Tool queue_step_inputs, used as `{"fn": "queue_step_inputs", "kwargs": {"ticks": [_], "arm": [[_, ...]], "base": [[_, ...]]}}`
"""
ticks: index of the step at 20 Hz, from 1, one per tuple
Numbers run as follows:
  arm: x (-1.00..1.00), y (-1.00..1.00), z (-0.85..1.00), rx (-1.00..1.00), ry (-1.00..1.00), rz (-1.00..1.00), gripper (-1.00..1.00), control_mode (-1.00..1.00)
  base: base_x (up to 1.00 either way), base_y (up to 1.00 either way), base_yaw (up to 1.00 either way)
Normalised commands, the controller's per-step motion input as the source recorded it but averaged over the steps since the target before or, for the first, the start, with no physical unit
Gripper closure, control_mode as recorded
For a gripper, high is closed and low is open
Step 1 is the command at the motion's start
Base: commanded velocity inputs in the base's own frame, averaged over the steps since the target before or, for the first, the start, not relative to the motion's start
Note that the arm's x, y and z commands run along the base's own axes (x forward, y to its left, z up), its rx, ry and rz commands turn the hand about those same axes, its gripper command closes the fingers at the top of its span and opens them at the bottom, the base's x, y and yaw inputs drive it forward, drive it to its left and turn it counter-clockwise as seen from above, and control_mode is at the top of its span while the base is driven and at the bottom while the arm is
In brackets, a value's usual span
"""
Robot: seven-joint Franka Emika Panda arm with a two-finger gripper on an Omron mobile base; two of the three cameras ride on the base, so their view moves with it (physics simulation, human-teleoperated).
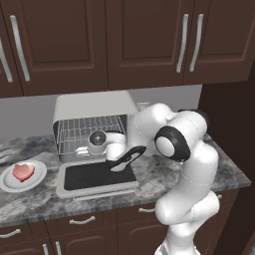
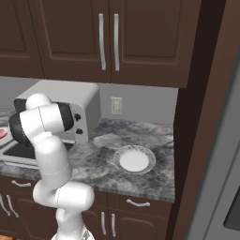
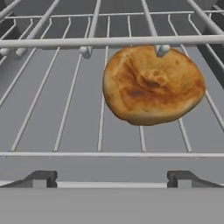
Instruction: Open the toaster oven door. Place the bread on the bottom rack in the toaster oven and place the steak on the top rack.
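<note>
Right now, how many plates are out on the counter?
2. One plate sits left of the toaster oven with the steak on it; another plate, bare, sits right of the oven. Others may be hidden behind the arm.

You have a grey marbled stone surface (image 1: 164,174) carrying the light grey boxy toaster oven (image 1: 94,107). To its left sits a white round plate (image 1: 7,183) with the pinkish-red raw steak (image 1: 23,172). Well to the oven's right rests a second white plate (image 2: 134,160).
</note>
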Motion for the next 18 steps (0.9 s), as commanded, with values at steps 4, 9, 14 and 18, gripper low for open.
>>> {"fn": "queue_step_inputs", "kwargs": {"ticks": [4, 9, 14, 18], "arm": [[-0.33, 0.0, 0.25, 0.0, 0.0, 0.0, -1.0, -1.0], [-0.31, 0.03, 0.38, 0.0, 0.0, 0.0, -1.0, -1.0], [-0.27, 0.02, 0.45, -0.03, 0.0, 0.02, -1.0, -1.0], [-0.21, 0.03, 0.46, -0.08, 0.0, 0.07, -1.0, -1.0]], "base": [[0.0, 0.0, 0.0], [0.0, 0.0, 0.0], [0.0, 0.0, 0.0], [0.0, 0.0, 0.0]]}}
